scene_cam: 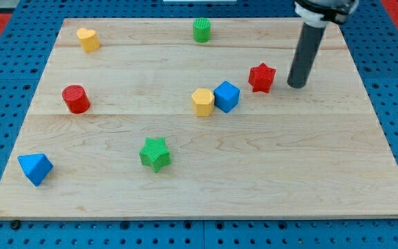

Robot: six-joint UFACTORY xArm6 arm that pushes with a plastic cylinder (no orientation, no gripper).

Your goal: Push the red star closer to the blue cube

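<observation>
The red star (262,77) lies on the wooden board right of centre. The blue cube (226,96) sits a short way to its lower left, with a small gap between them. My tip (296,85) rests on the board just right of the red star, a little apart from it. The dark rod rises from the tip toward the view's top.
A yellow hexagonal block (203,102) touches the blue cube's left side. A green star (155,153), red cylinder (76,99), yellow heart-shaped block (88,39), green cylinder (202,30) and blue triangular block (35,168) lie around the board (323,173).
</observation>
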